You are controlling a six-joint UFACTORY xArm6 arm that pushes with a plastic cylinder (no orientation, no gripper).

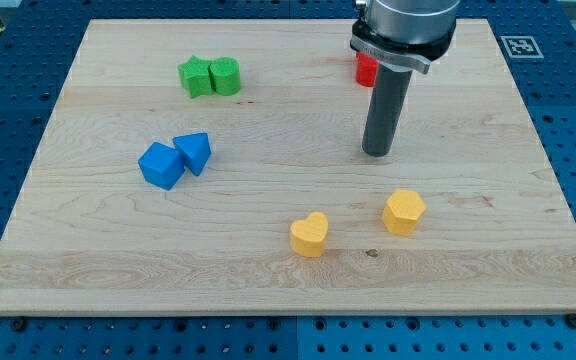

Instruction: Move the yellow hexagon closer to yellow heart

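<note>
The yellow hexagon lies on the wooden board toward the view's lower right. The yellow heart lies to its left and slightly lower, about a block's width of bare board between them. My tip rests on the board above the hexagon, a little to its left, apart from it by roughly one block length. It touches no block.
Two green blocks sit touching at the view's upper left. A blue cube and a blue triangular block touch at the left. A red block is partly hidden behind the arm at the top. The board's right edge is well away from my tip.
</note>
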